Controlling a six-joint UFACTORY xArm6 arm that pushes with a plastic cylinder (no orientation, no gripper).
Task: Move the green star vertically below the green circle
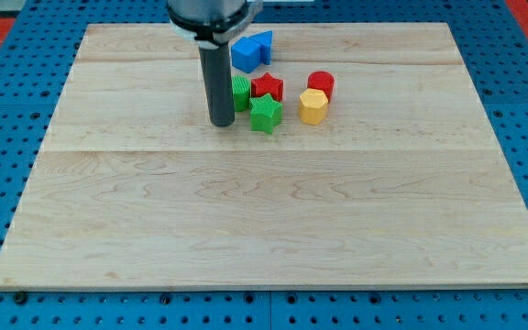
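The green star lies on the wooden board, near the view's top centre. The green circle sits just up and left of the star, partly hidden behind my rod. My tip rests on the board just left of the green star and below the green circle, with a small gap to the star.
A red star touches the green circle's right side. A red cylinder and a yellow hexagon lie to the right. Two blue blocks sit near the board's top edge.
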